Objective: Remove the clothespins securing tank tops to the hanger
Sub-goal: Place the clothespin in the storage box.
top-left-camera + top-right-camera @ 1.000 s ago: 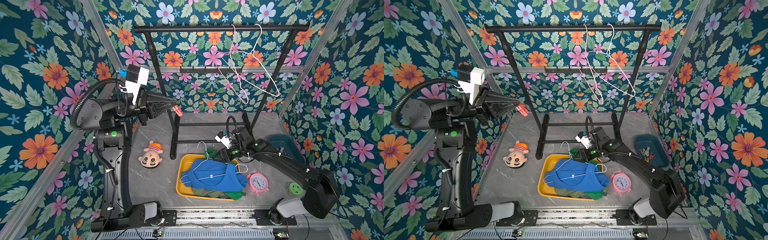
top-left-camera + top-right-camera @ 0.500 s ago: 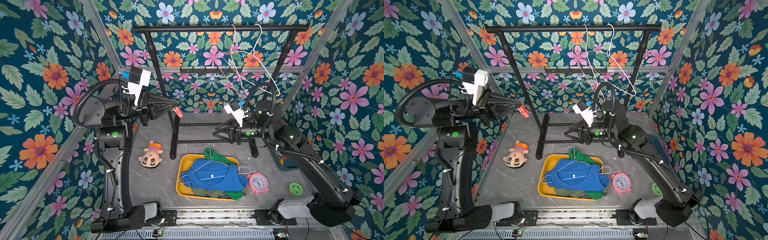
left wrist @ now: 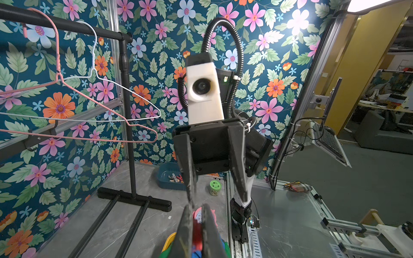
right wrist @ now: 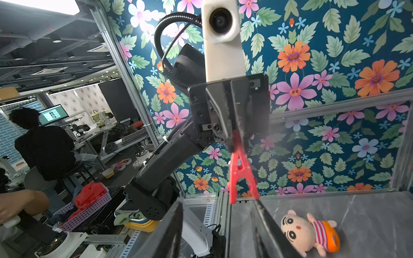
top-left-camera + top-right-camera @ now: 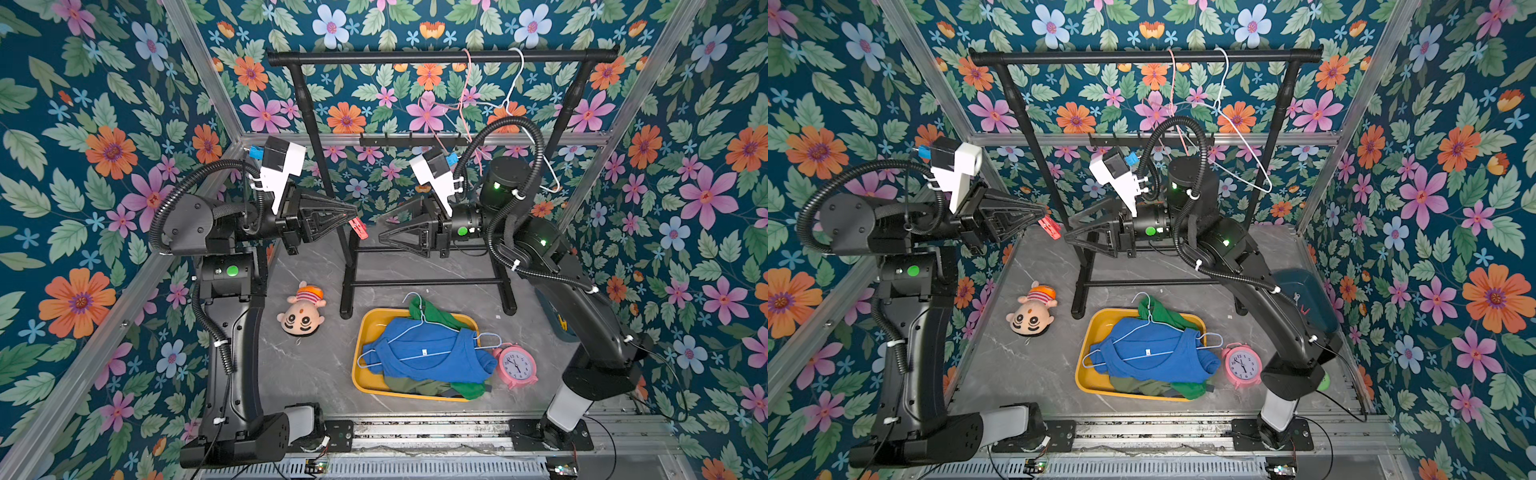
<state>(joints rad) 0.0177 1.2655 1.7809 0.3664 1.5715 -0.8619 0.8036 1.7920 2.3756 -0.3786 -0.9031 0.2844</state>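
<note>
My left gripper [image 5: 355, 218] is raised and shut on a red clothespin [image 5: 358, 228], pinched at one end between the fingertips [image 3: 190, 214]. My right gripper [image 5: 382, 230] is raised opposite it, facing it, jaws open and holding nothing. In the right wrist view the clothespin [image 4: 240, 169] hangs from the left gripper [image 4: 237, 138], with its free end reaching the gap of my right gripper [image 4: 218, 203]. The tank tops lie heaped in a yellow tray [image 5: 365, 374]: blue [image 5: 428, 353] on top with a wire hanger [image 5: 399, 336], green [image 5: 432, 313] and olive [image 5: 415, 384] beneath.
A black garment rack [image 5: 440, 56] stands at the back with an empty pink hanger [image 5: 469, 104] and a white hanger [image 5: 523, 124]. A plush doll [image 5: 301, 311] lies left of the tray, a pink alarm clock [image 5: 515, 365] right. A blue bin [image 3: 169, 176] holds clothespins beside a green jar [image 3: 215, 186].
My right arm rose from the heap in the tray to face the left gripper at clothespin height. The left gripper kept its hold on the red clothespin and barely moved.
</note>
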